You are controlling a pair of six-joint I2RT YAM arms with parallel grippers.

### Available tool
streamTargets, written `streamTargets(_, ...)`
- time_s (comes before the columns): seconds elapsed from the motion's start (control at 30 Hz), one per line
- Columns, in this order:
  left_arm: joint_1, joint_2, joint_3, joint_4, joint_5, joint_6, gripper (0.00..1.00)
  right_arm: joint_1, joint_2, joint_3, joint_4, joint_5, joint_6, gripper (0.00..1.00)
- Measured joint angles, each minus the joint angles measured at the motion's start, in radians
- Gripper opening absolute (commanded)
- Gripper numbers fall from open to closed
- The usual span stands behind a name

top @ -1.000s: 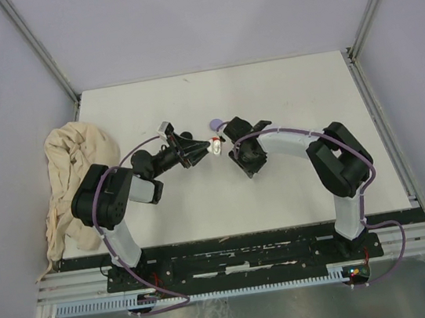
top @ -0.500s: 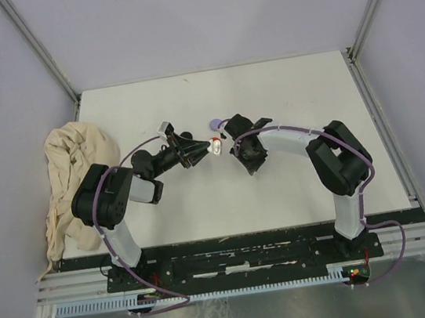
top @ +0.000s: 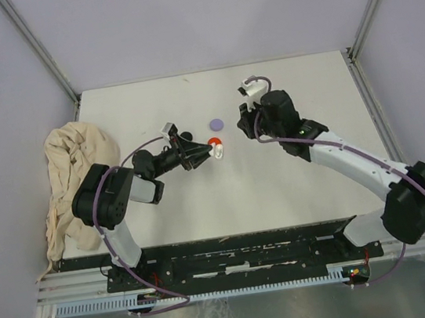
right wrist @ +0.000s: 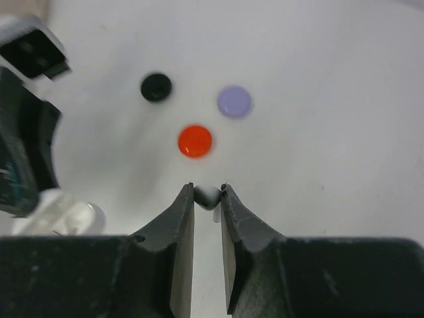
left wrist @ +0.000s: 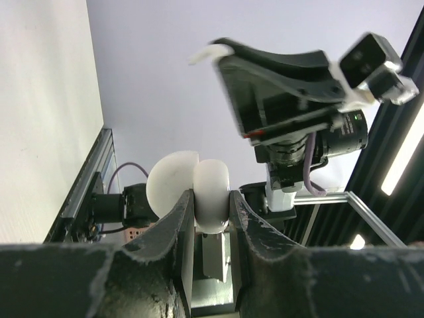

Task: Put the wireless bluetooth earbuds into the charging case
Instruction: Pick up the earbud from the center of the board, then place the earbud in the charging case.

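My left gripper (top: 207, 152) is shut on the white charging case (top: 219, 152), held open above the table. In the left wrist view the case (left wrist: 211, 192) sits between the fingers, its two round halves apart. My right gripper (right wrist: 207, 199) is shut on a tiny white earbud (right wrist: 207, 195), its stem pointing down. In the top view the right gripper (top: 248, 122) is raised to the right of the case, well apart from it. The other earbuds are out of view.
Red (right wrist: 195, 141), lilac (right wrist: 234, 102) and black (right wrist: 156, 87) round discs lie on the table below the right gripper. The red disc (top: 213, 142) and lilac disc (top: 216, 124) also show from above. A crumpled beige cloth (top: 73, 178) lies at the left table edge.
The right arm has pulled up and away to the back right from the case, with the white earbud in its fingers. The left gripper still holds the case in about the same place.
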Motion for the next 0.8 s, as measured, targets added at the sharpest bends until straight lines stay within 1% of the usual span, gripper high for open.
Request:
streamTargets(0.1,-0.014,0.000,0.002,-0.012,0.019,0.001,0.03,0.000,-0.110,-0.109,0.196,-0.061,-0.002,0.01)
streamTargets(0.17,-0.026,-0.002,0.009,-0.036,0.031,0.005,0.03,0.000,-0.140,-0.166,0.299,-0.111,-0.010,0.01)
streamTargets(0.33,-0.041,-0.010,0.023,-0.080,0.072,0.023,0.03,0.000,-0.144,-0.261,0.447,-0.251,-0.038,0.02)
streamTargets(0.53,-0.045,-0.010,0.026,-0.088,0.097,0.023,0.03,0.000,-0.182,-0.339,0.544,-0.375,-0.059,0.02)
streamTargets(0.8,-0.045,-0.010,0.046,-0.098,0.103,0.023,0.03,0.001,-0.235,-0.351,0.591,-0.498,-0.080,0.02)
